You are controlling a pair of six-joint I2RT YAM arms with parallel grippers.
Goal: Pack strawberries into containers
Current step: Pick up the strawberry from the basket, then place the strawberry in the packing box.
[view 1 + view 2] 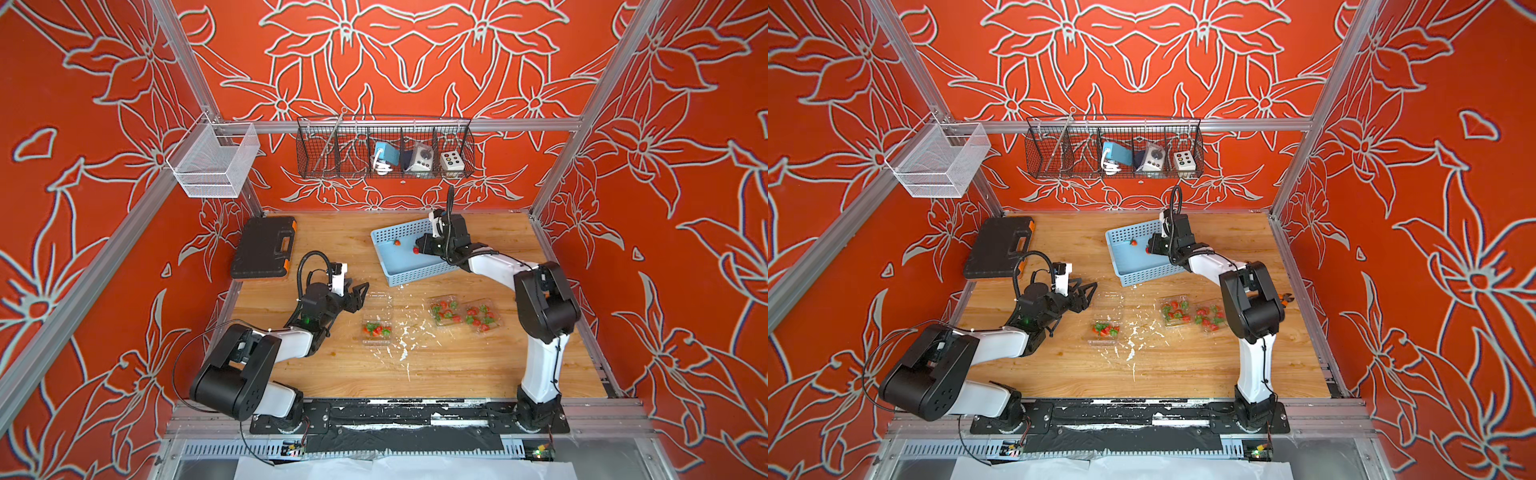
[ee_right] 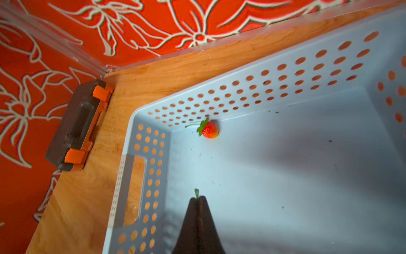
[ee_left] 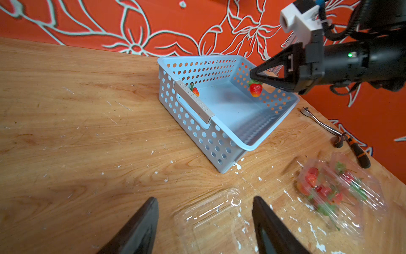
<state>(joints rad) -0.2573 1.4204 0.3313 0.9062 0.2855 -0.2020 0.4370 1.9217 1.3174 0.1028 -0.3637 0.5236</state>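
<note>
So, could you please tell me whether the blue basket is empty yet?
Not empty: one strawberry lies against the blue basket wall, and the right claw holds a second strawberry by its cap.

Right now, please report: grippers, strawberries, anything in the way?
Right gripper shut on strawberry by its leaves, over basket. Left gripper open, by open box. Second strawberry lies in basket. Basket wall to clear first.

Around me stand red walls (image 1: 395, 62) drawn over with pale flower outlines, framed by grey metal rails (image 1: 519, 124). A black wire rack (image 1: 384, 147) hangs on the back rail, holding small boxes I cannot quite make out. A white mesh basket (image 1: 212, 160) hangs at the left corner. My tabletop (image 1: 436, 365) is light wood, flecked with white scraps, evenly lit.
</note>
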